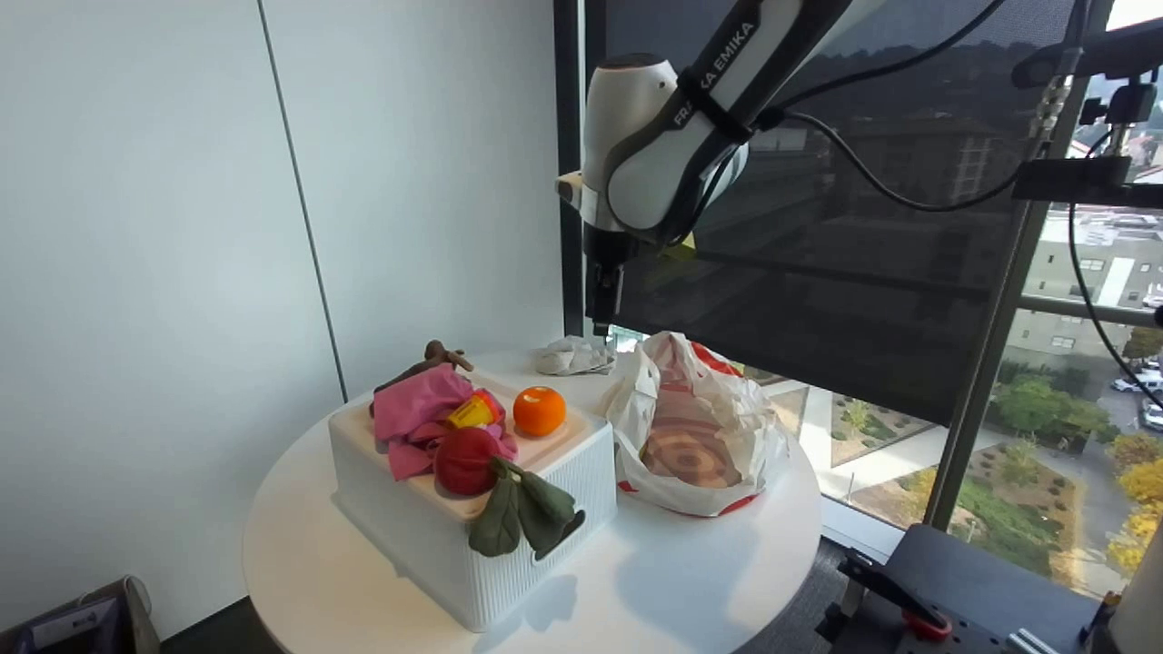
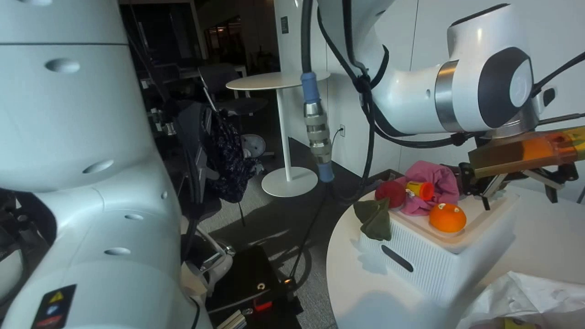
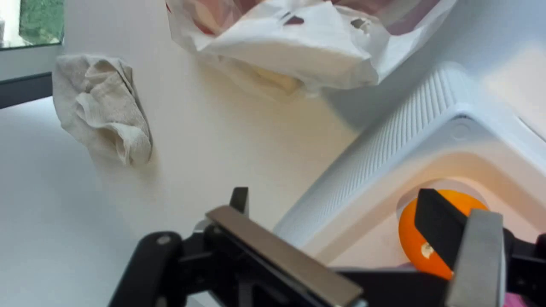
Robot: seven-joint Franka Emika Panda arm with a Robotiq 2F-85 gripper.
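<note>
Evidently, saw on the worktop (image 1: 300,545) a box (image 1: 409,527) bearing an orange (image 1: 540,411), a leafy red fruit (image 1: 465,461), a pink cloth (image 1: 422,404) and a tub (image 1: 472,411) on its recessed top. Beside it, saw a bag (image 1: 754,427) gaping upward, with a wood-patterned thing (image 1: 686,454) inside. Found the orange near the box's corner, close beside the cloth, with pale marks facing up, too round for a clear long axis. Noted the gripper (image 2: 519,201) raised by the box's edge, with jaws spread wide, holding nothing.
</note>
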